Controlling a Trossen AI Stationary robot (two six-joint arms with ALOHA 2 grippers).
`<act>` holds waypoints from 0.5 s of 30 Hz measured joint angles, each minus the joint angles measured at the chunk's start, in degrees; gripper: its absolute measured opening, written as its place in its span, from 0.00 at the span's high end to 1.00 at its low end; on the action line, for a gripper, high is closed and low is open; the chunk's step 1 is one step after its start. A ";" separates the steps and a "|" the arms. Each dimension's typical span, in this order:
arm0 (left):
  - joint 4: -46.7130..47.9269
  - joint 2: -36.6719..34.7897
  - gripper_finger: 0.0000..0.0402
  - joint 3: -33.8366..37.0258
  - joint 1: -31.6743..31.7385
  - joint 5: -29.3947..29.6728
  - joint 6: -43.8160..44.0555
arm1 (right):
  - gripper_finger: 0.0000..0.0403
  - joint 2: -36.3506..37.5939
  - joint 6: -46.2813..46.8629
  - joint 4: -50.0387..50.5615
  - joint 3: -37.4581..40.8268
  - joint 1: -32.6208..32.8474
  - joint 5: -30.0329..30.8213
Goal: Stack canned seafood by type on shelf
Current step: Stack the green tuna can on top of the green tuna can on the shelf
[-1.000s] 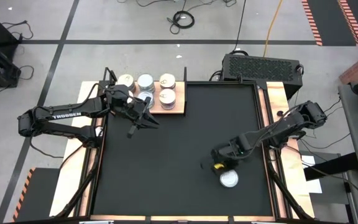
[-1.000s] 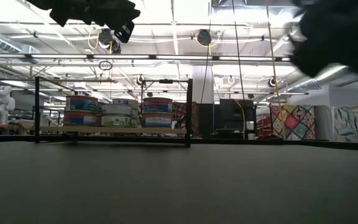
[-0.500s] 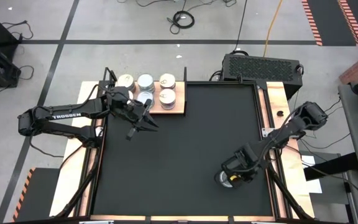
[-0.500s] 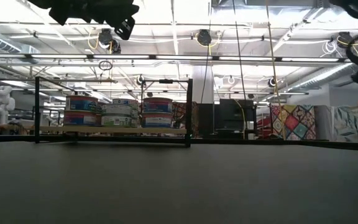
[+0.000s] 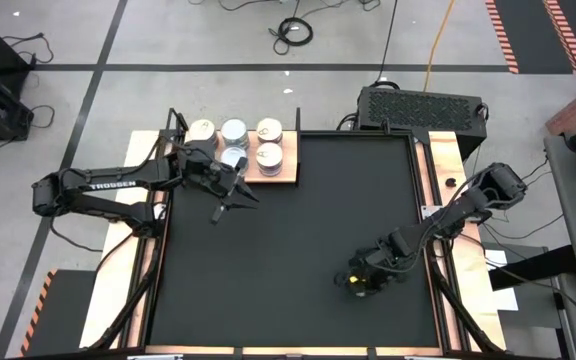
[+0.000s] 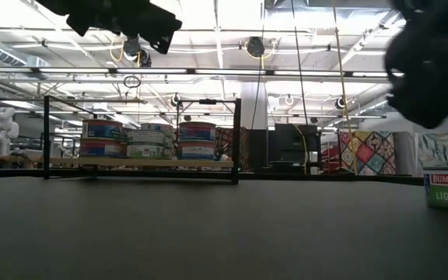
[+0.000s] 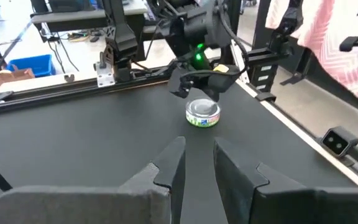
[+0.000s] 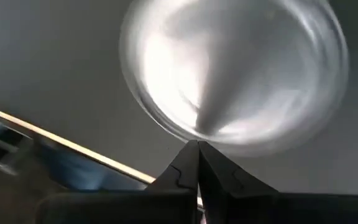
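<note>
Right gripper has dropped over the loose can on the black surface, fingers together, apparently to nudge it. Left gripper, slightly parted and empty, waits beside the shelf, where the sorted cans stand.

Under the black right gripper, with its green light, sits a tin with a shiny silver lid and a green, blue and white label. Behind the dark left gripper, the tins on the pale wood-grain shelf have silver and cream lids and blue-and-red or green-and-white labels. The mat is plain black.
</note>
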State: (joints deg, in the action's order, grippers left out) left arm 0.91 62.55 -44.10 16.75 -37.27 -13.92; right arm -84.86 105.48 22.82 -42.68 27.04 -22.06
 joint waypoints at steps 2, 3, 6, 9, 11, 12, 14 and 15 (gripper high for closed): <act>-0.02 0.71 0.79 0.00 0.00 0.08 -0.61 | 1.00 0.00 0.16 -1.83 0.00 -1.31 2.60; -0.11 1.14 0.79 0.00 0.00 0.08 -1.03 | 1.00 0.00 0.14 -3.00 0.00 -1.92 4.36; 0.02 2.35 0.79 0.00 0.00 0.10 -1.95 | 1.00 0.00 -1.58 -6.92 0.00 -3.91 10.21; -0.02 3.49 0.79 0.00 0.00 0.12 -1.94 | 1.00 0.00 -5.63 -10.51 -0.48 -5.36 11.14; 0.19 3.93 0.79 0.00 -0.01 0.10 -1.82 | 1.00 0.00 -7.13 -10.34 -1.59 -5.63 6.55; 0.19 3.97 0.79 0.01 0.00 0.10 -1.77 | 1.00 0.00 -7.38 -10.29 -1.97 -5.56 2.61; -0.33 3.97 0.79 0.01 -0.02 0.10 -1.86 | 1.00 0.00 -6.91 -10.09 -2.12 -4.92 -5.69; -0.58 3.97 0.79 0.00 -0.01 0.10 -1.87 | 1.00 0.00 -6.92 -8.69 -2.14 -4.50 -9.41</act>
State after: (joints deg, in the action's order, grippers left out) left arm 0.33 66.52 -44.10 16.74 -37.17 -15.80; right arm -84.86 98.56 14.13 -44.82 22.55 -31.47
